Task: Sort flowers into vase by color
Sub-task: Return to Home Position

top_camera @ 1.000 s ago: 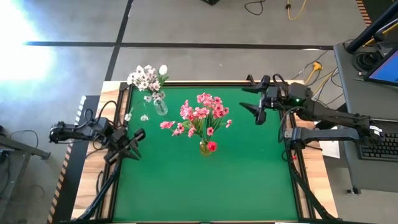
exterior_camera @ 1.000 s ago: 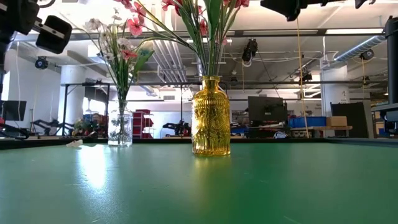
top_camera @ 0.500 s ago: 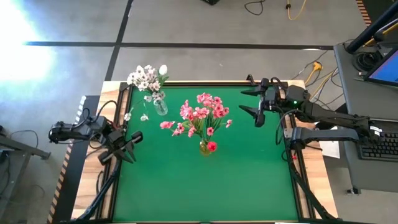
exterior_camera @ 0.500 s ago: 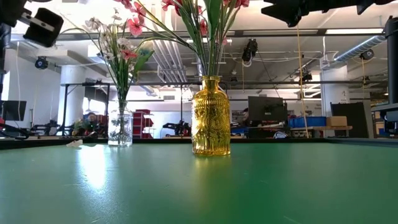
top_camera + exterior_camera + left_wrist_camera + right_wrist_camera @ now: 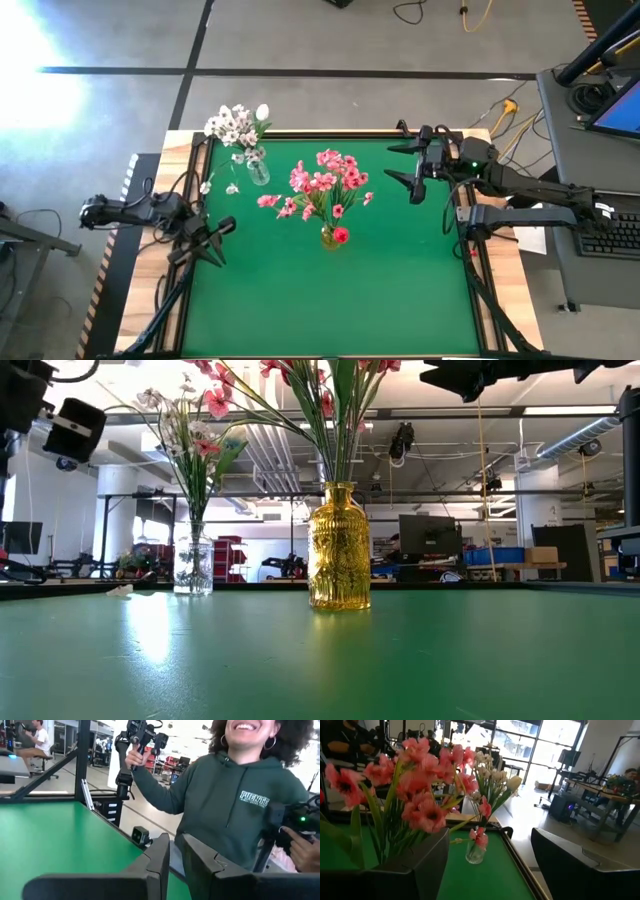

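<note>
My left gripper [image 5: 214,241]: at the table's [image 5: 400,300] left edge, fingers nearly together, empty.
My right gripper [image 5: 401,165]: over the far right corner, fingers apart, empty.
Pink flowers [image 5: 325,184]: in the yellow vase [image 5: 339,550].
White flowers [image 5: 232,124]: in the clear vase [image 5: 193,566].

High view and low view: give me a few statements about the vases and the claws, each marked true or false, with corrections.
1. The amber embossed glass vase holds pink flowers. True.
2. The clear glass vase lies tipped over on the green mat. False: it stands upright near the far left corner, holding white flowers.
3. The right claw is open and empty. True.
4. The left claw hangs over the amber vase. False: it is at the table's left edge, apart from both vases.
</note>
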`<action>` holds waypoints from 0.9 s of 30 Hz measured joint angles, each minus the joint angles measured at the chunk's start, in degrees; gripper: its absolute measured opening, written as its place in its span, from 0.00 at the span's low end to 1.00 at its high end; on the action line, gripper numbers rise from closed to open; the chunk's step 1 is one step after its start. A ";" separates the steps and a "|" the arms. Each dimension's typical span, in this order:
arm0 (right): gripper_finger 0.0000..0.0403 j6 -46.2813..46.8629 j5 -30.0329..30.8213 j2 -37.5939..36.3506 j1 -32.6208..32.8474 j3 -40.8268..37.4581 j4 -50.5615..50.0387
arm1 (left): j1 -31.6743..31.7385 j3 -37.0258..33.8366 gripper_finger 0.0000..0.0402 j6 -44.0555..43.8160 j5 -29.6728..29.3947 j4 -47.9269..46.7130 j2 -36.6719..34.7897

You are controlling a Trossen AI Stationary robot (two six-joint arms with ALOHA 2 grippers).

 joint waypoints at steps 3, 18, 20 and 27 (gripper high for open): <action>0.68 -0.98 0.00 0.04 0.01 -0.46 -0.30 | 0.00 -2.65 0.09 0.64 0.07 1.96 0.00; 0.65 -0.06 0.25 -9.11 -0.50 -13.55 6.42 | -0.15 -2.82 0.09 10.86 0.44 2.44 1.91; 0.64 0.69 0.25 -12.35 -0.99 -15.58 6.59 | -0.13 -2.82 0.09 11.12 0.39 2.39 1.95; 0.61 4.49 0.32 -21.48 -2.24 -24.03 8.46 | -0.13 -2.84 0.09 9.80 -1.97 2.44 2.01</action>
